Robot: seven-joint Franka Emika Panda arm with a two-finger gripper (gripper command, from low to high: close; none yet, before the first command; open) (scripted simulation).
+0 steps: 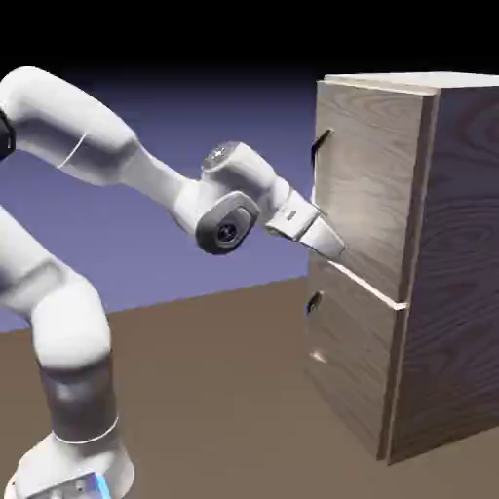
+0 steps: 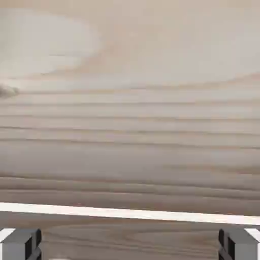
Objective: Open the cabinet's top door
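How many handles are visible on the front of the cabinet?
2. One dark handle sits near the upper left edge of the top door, above the claw. The other handle is on the lower panel, just under the seam. Neither shows in the hand view.

No readable text, labels, brands or numbers anywhere — just bare wood grain on the cabinet (image 1: pixel 419 263) — nothing printed.
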